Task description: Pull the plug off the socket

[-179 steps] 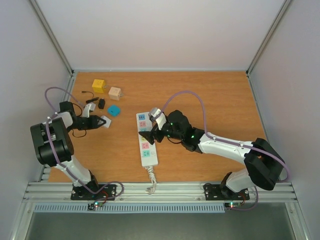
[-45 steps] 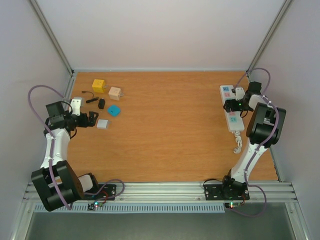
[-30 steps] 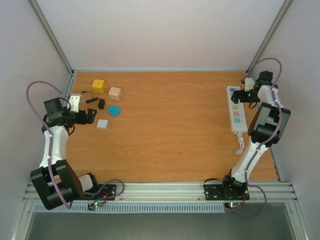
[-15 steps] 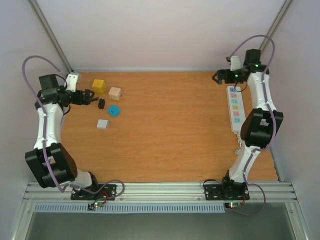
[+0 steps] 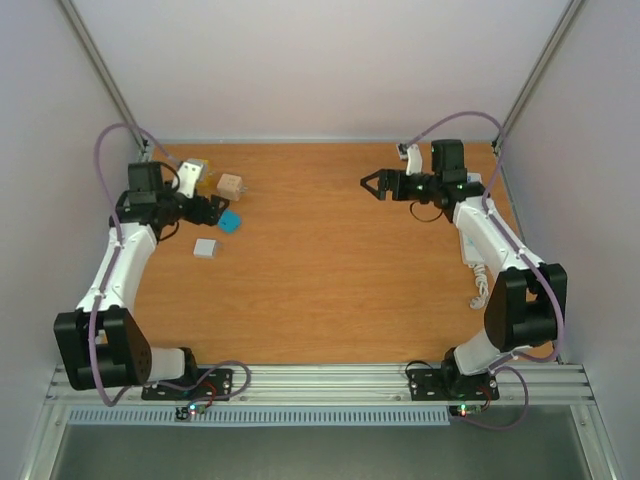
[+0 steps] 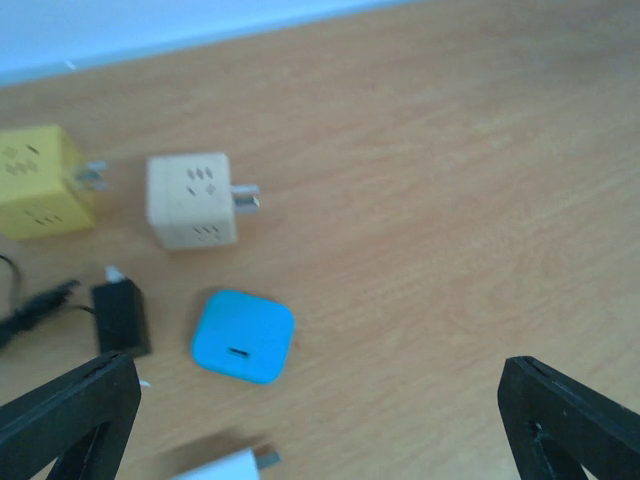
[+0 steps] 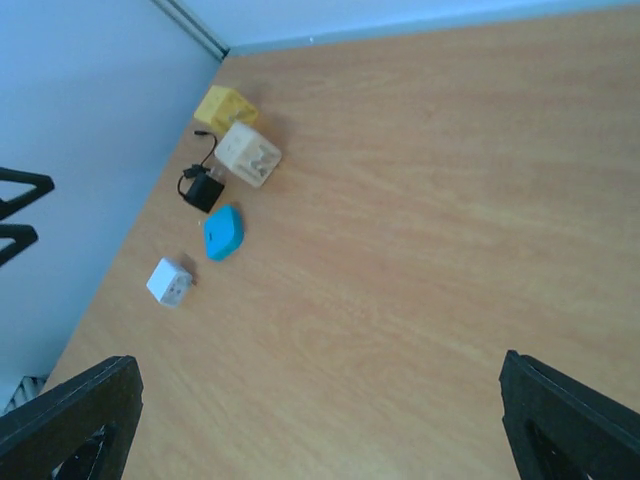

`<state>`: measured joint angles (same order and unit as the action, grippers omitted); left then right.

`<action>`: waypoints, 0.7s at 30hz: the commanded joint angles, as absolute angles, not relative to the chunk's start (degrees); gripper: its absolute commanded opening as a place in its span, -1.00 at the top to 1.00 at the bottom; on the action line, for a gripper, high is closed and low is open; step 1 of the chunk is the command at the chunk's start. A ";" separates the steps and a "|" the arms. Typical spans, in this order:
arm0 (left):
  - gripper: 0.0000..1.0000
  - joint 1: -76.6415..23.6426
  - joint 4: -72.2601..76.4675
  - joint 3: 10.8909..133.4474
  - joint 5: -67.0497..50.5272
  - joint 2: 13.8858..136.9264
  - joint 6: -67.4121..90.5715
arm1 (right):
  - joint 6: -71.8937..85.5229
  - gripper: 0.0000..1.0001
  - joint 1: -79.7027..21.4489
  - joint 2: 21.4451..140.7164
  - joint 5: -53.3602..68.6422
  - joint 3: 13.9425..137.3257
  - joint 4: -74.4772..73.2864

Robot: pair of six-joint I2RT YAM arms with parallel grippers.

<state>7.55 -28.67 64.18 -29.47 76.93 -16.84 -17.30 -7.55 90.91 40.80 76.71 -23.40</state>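
The socket lies along the table's right side, mostly hidden under my right arm; its short white cord shows. A small white plug lies loose on the table at the far left, apart from the socket, and its edge shows at the bottom of the left wrist view. My left gripper hovers open above a blue adapter, holding nothing. My right gripper is open and empty over bare wood at the back middle, pointing left.
A yellow cube adapter, a beige cube adapter and a black adapter with a thin cable cluster at the back left. Grey walls and metal posts close in the table.
Both arms swung inward from the back corners. The left gripper moved right over the adapters. The right gripper moved left, away from the socket. Both stayed open.
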 commanded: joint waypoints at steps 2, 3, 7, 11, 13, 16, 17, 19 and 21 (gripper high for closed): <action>-0.99 4.94 -23.45 57.27 -26.09 74.04 -15.69 | -8.26 -0.97 -8.25 85.57 42.56 63.55 -6.27; -0.99 4.84 -23.16 56.09 -25.91 73.64 -15.82 | -8.00 -0.97 -8.26 84.90 42.09 61.40 -4.57; -0.99 4.82 -20.87 51.37 -24.36 72.33 -16.32 | -6.96 -0.97 -8.26 82.02 39.53 52.97 2.14; -0.99 4.80 -19.48 49.05 -22.78 72.57 -16.05 | -5.58 -0.97 -8.36 79.83 35.40 49.07 6.36; -0.99 4.83 -19.25 48.60 -22.11 72.92 -15.66 | -5.28 -0.97 -8.63 79.03 32.99 48.11 7.79; -0.99 4.76 -18.44 47.64 -22.58 72.63 -15.09 | -5.23 -0.97 -9.83 77.82 29.06 46.36 10.56; -0.99 4.81 -18.27 47.48 -22.81 72.48 -14.96 | -5.22 -0.97 -10.18 77.85 28.57 46.14 10.80; -0.99 4.79 -17.96 47.37 -23.11 72.34 -14.62 | -5.31 -0.97 -10.80 77.90 27.53 46.14 11.03; -0.99 4.83 -17.90 47.61 -23.16 72.38 -14.36 | -5.36 -0.97 -11.13 78.00 27.06 46.14 11.07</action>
